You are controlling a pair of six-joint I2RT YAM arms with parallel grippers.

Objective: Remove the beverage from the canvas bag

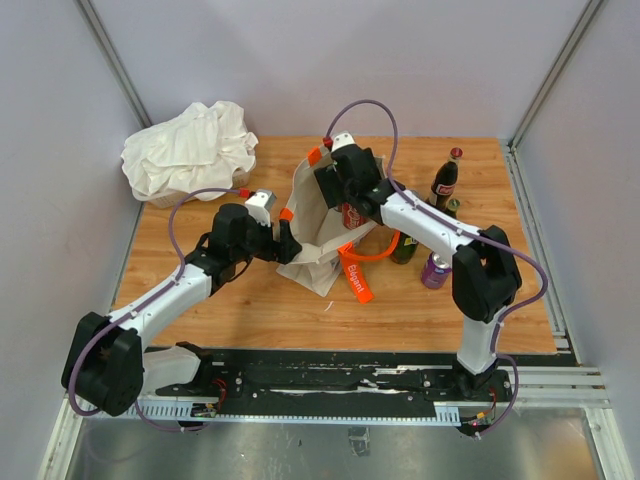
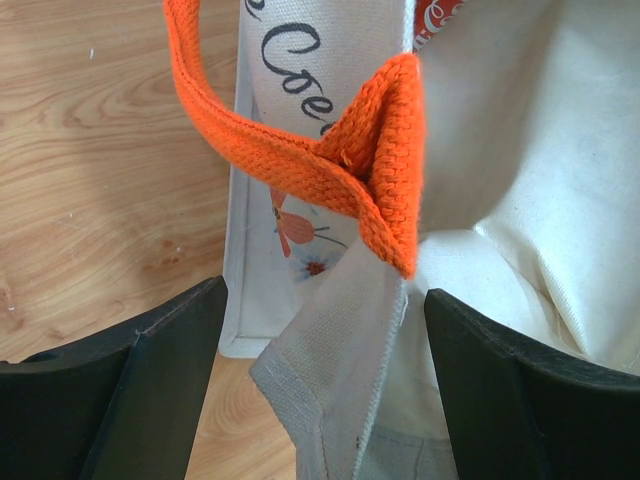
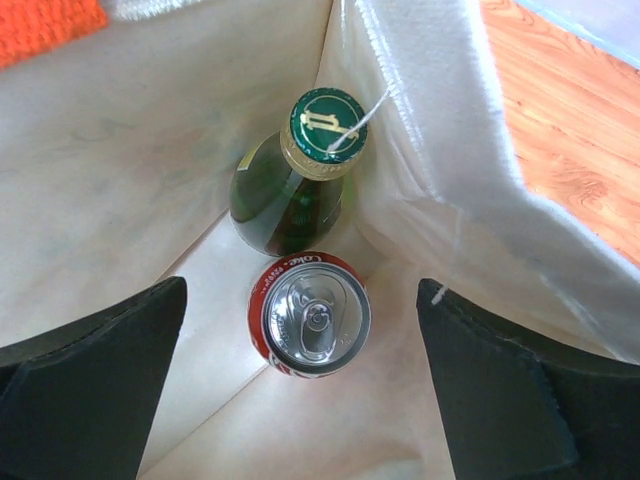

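Top view: canvas bag [image 1: 318,232] stood mouth-up mid-table [image 1: 250,310], its orange strap tag [image 1: 355,277] lying out on the wood toward the arm bases. Left gripper [image 1: 289,243] sat at the bag's left edge. Right gripper [image 1: 338,195] pointed down into the mouth, fingertips hidden, so no read on the jaws from here. Outside the bag on the right were a cola bottle [image 1: 445,180], a dark green bottle [image 1: 405,247] and a purple can [image 1: 436,270], with a white cloth heap [image 1: 190,150] at the far left corner. Left wrist view: left gripper [image 2: 325,390] was released, jaws wide. A fold of the bag's rim [image 2: 330,370] sat between the fingers [image 2: 150,390], touching neither, and the orange handle [image 2: 330,170] looped just above. Right wrist view: right gripper [image 3: 300,400] was also released, jaws wide, nothing held, looking straight down inside the bag. The beverages were on the bag floor in a corner: a green-capped bottle [image 3: 325,125] upright against the corner, and a red can [image 3: 315,315] upright just in front of it, lying between the two fingers [image 3: 90,390] but below them and apart from both.
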